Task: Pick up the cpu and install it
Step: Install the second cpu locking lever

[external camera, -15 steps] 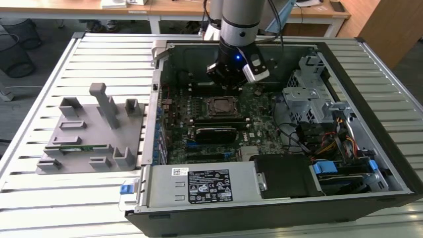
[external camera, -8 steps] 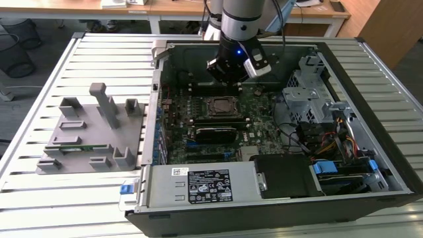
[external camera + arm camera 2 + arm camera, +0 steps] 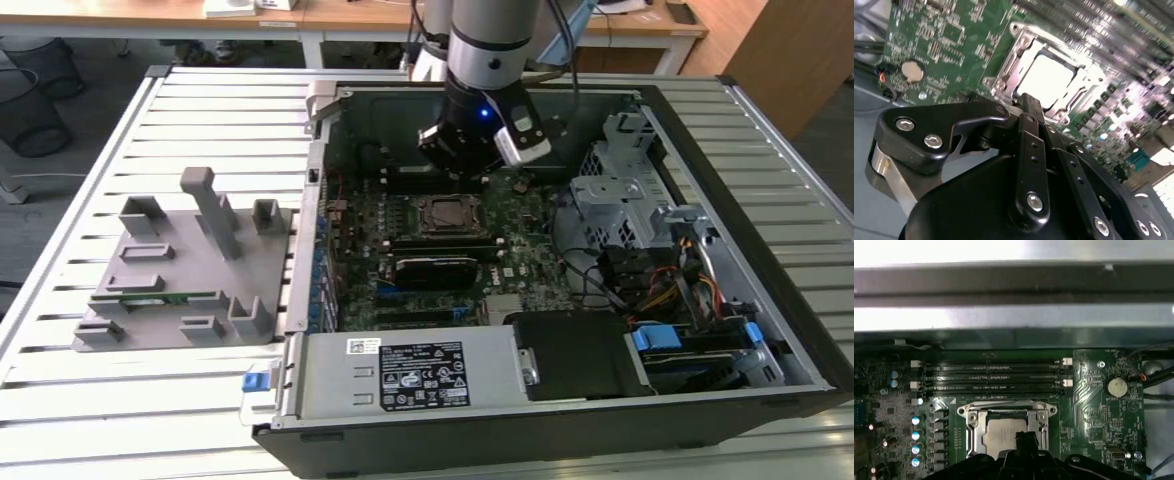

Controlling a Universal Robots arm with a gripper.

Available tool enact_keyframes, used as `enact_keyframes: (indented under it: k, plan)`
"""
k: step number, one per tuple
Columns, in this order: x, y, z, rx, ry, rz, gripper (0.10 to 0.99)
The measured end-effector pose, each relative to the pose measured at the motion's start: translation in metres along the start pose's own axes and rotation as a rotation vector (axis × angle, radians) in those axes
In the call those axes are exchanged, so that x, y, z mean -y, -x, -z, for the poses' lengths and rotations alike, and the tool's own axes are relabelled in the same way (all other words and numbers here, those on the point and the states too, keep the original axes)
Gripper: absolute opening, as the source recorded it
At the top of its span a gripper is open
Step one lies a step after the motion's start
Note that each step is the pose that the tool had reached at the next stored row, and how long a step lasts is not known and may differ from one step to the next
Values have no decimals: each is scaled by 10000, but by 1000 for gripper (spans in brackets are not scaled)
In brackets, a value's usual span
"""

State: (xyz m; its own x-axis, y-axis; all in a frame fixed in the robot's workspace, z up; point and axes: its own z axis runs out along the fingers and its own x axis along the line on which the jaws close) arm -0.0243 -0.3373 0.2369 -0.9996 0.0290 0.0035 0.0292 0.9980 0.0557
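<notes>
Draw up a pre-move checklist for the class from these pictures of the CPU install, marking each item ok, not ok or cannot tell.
1. The cpu lies inside the socket frame: ok, its shiny top shows within the frame in both wrist views.
2. Cpu seated flat and square: cannot tell.
3. Gripper above the motherboard, near the socket: ok.
4. Gripper free of the cpu: ok, in the second wrist view the tips sit short of the chip.
5. Socket frame open, not clamped over the chip: cannot tell.
6. Memory slots beside the socket untouched: ok.
</notes>
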Motion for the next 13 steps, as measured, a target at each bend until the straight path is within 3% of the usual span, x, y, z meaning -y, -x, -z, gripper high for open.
enact_keyframes:
  k: [7,10,13]
  plan:
    - [198,6,7,-24,-1,-2,106]
    - [209,10,4,-94,-1,61,106]
    - [228,11,2,-101,-3,150,106]
